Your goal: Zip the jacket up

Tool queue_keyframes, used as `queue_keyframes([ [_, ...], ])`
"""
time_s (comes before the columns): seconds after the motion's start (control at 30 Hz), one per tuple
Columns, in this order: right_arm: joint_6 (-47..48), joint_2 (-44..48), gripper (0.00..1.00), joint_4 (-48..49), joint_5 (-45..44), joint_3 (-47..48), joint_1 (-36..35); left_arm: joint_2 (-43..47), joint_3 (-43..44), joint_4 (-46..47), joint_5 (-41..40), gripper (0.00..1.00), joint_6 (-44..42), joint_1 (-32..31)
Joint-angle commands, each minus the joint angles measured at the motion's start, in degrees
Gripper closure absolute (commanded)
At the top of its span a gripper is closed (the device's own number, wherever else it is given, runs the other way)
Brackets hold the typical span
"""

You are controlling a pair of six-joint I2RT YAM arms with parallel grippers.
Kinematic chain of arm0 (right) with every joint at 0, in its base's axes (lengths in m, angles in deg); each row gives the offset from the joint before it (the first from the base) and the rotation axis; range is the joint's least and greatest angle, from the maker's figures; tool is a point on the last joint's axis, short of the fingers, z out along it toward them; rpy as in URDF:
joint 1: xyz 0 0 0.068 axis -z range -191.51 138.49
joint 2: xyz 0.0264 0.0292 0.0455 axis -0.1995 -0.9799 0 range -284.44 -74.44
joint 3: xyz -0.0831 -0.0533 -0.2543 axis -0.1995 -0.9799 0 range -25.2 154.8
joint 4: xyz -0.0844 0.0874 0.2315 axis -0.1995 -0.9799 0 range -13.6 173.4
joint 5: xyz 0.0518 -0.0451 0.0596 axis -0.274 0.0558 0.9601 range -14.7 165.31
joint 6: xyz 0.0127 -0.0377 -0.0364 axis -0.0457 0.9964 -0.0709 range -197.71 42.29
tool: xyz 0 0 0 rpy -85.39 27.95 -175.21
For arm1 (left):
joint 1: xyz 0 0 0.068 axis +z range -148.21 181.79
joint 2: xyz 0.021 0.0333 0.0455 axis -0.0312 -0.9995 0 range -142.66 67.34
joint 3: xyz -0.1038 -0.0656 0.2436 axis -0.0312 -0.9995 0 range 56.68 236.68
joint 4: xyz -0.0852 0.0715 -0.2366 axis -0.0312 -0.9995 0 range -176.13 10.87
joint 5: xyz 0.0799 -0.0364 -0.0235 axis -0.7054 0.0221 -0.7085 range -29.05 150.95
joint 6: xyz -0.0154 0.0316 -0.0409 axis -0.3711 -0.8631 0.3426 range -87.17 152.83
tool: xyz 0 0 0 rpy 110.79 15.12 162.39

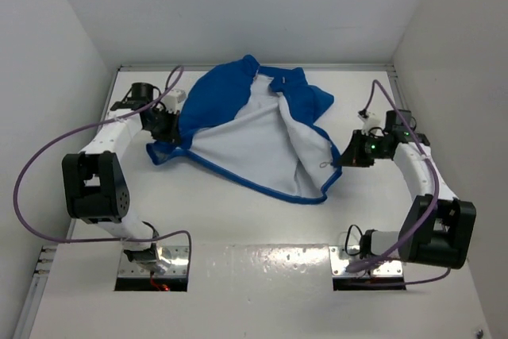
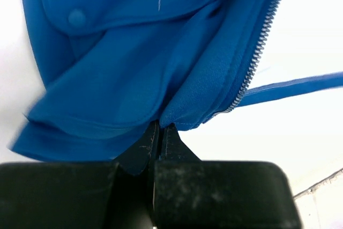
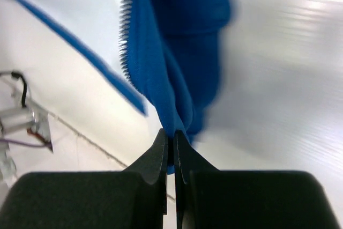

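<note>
Left pincer (image 2: 162, 127) is clamped tight on the blue bottom edge of the jacket (image 1: 238, 140). The zipper teeth (image 2: 257, 52) run up and right from its tips. Right pincer (image 3: 171, 132) is clamped on the other blue front edge, with the second tooth row (image 3: 127, 30) up-left of its tips. Jacket lies open on the surface (image 1: 238, 228), white lining up, spread between both pincers, collar (image 1: 274, 81) on the far side. Not zipped.
</note>
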Motion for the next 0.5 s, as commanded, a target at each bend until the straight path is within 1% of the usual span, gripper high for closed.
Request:
queue_keyframes([
  [0.0,4.86,1.48,1.00,-4.85,-0.49,2.99,6.10,-1.00,1.98,-0.62,1.19,0.99,-1.24,3.86],
  [0.17,9.96,1.83,1.00,-8.72,-0.85,4.04,13.30,-1.00,0.75,2.46,1.19,0.99,0.61,7.03],
  [0.33,12.34,1.40,1.00,-11.19,-1.98,5.44,17.19,-1.52,0.75,3.60,1.19,0.99,1.22,9.05],
  [0.47,14.89,0.08,1.00,-12.86,-2.25,6.85,21.14,-2.67,1.37,4.21,1.71,0.99,1.84,12.73],
])
